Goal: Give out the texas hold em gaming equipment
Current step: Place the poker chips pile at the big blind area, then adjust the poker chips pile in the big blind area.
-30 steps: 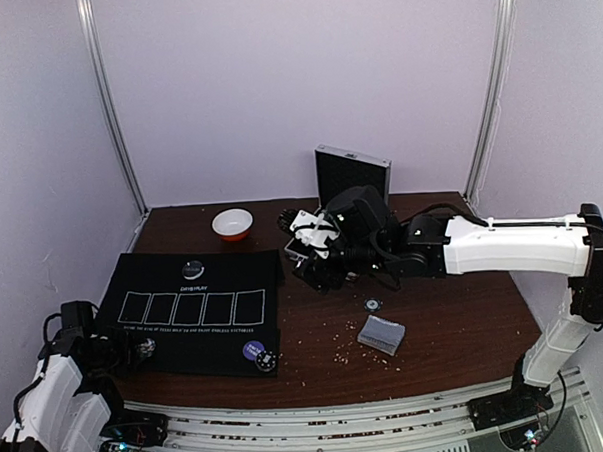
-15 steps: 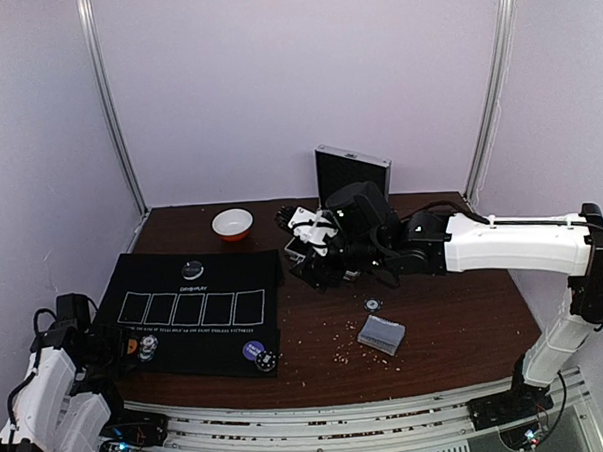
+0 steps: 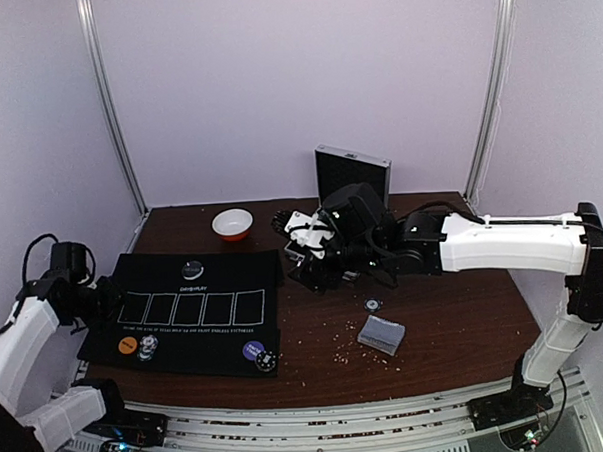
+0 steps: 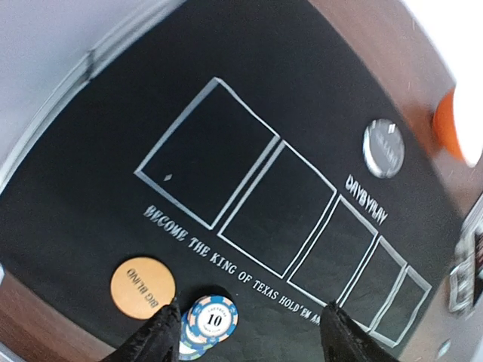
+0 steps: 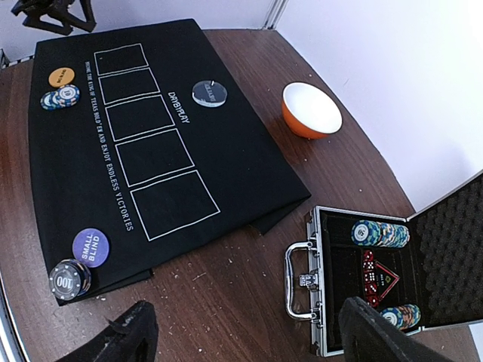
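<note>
The left fingers [image 4: 155,341] are held wide apart and empty by the left side of the black mat [image 4: 226,45], at whose near corner an orange disc [image 4: 143,283] and a blue-edged chip stack [image 4: 212,320] are laid just beside each other. The right fingers [image 5: 132,332] are also spread wide with nothing gripped, above the bench [image 5: 249,302] near the open case [image 5: 451,256] in which more chips [image 5: 377,233] are stored. A purple disc [image 5: 90,246] and a black chip stack [image 5: 69,277] are set at the mat's other near corner, and the grey deck [image 3: 381,334] is seen on bare wood further right.
</note>
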Robot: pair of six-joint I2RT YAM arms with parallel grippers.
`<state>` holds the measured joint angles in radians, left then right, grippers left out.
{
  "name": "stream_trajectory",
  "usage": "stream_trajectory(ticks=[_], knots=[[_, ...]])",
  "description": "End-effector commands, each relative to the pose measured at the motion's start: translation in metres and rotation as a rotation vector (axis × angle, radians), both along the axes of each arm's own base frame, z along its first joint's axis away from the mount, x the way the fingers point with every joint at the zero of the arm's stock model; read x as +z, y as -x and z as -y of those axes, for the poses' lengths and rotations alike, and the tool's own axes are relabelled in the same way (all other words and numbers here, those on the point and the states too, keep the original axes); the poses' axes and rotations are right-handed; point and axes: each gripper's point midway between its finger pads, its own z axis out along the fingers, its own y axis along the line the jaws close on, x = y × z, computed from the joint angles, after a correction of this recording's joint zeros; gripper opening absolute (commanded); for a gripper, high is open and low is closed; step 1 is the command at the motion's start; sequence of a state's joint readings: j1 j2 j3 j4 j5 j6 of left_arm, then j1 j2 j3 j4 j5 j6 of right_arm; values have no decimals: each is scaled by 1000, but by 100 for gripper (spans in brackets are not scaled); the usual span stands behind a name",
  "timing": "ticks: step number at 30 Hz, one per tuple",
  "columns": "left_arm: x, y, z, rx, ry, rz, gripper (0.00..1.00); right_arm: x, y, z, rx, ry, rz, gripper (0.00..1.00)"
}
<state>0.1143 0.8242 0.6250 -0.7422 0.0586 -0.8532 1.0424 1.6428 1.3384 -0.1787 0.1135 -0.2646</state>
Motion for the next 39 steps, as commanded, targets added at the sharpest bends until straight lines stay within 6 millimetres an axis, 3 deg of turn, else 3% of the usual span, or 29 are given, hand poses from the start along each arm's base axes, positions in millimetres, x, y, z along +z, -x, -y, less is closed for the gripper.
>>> stream_trajectory(ticks=[1, 7, 11, 16, 20, 24, 35, 39], knots=[[0, -25, 13, -300, -224, -104, 66, 3, -1, -5, 21, 10, -9, 86], [-40, -16, 28, -451, -234, -264, 57, -1, 0, -6, 18, 21, -21, 86], [-60, -20, 40, -508, -217, -326, 56, -3, 1, -9, 19, 20, -36, 89], [-80, -21, 36, -486, -223, -399, 53, -8, 4, -9, 14, 31, -46, 89], [-88, -16, 34, -469, -222, -418, 37, -8, 5, -8, 14, 35, -47, 89], [-93, -12, 37, -475, -217, -428, 30, -9, 4, -8, 13, 40, -43, 89], [-107, 1, 43, -527, -189, -515, 28, -12, 4, -6, 13, 58, -37, 90], [-101, 4, 44, -536, -199, -520, 28, -10, 2, -3, 6, 65, -26, 90]])
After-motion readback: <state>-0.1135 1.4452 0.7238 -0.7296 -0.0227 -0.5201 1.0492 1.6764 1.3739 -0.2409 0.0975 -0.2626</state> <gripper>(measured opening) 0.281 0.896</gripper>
